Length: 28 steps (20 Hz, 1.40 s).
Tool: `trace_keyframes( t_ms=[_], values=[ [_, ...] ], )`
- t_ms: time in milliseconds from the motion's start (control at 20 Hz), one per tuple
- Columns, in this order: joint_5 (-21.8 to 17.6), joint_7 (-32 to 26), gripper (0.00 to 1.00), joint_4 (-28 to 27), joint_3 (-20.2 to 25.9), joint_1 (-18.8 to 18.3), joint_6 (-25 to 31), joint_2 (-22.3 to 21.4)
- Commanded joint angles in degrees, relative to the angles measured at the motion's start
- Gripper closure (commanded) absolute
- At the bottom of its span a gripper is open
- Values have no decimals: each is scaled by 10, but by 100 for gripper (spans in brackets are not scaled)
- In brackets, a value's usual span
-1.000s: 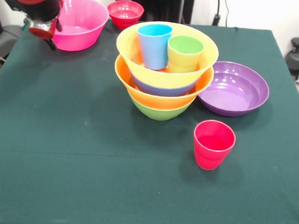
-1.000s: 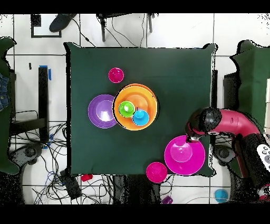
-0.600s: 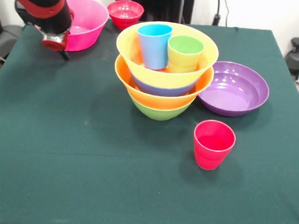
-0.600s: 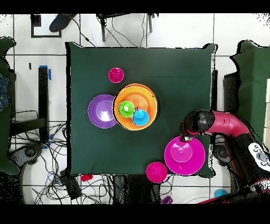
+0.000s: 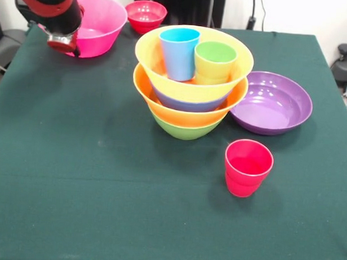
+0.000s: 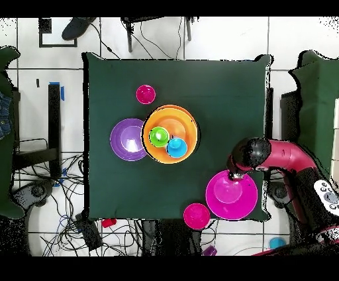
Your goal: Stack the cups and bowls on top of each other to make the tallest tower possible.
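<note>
The tower (image 5: 188, 107) stands mid-table: a green bowl (image 5: 185, 130) at the base, an orange bowl (image 5: 163, 109) above it, then a blue bowl and a yellow bowl. In the top yellow bowl stand a light blue cup (image 5: 179, 54) and a green cup (image 5: 215, 62). A red cup (image 5: 248, 168) stands alone on the cloth in front. The gripper (image 5: 69, 48) hangs at the near rim of the large pink bowl (image 5: 103, 22), seen from above as the gripper (image 6: 233, 173) at the pink bowl's (image 6: 232, 197) edge. Its fingers are closing on the rim.
A wide purple bowl (image 5: 272, 103) touches the tower's side. A small red bowl (image 5: 145, 15) sits at the table's far edge beside the pink bowl. The green tablecloth (image 5: 70, 177) covers the table. Cables and chairs surround the table in the overhead view.
The gripper moved a little down and sideways, staying at the pink bowl's rim. Bowls and cups have not moved.
</note>
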Motion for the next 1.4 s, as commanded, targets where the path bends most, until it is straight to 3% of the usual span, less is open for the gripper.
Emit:
trace_keyframes(
  t_ms=[50, 300, 600, 1050, 1400],
  values=[
    [-18, -25, 100, 11, 7, 36, 3, -30],
    [4, 4, 100, 9, 10, 56, 27, -63],
    [61, 48, 100, -3, 15, 82, 69, -89],
    [142, 38, 100, -22, 25, 111, 142, -115],
    [137, 10, 100, -60, 19, 129, 193, -131]
  ],
)
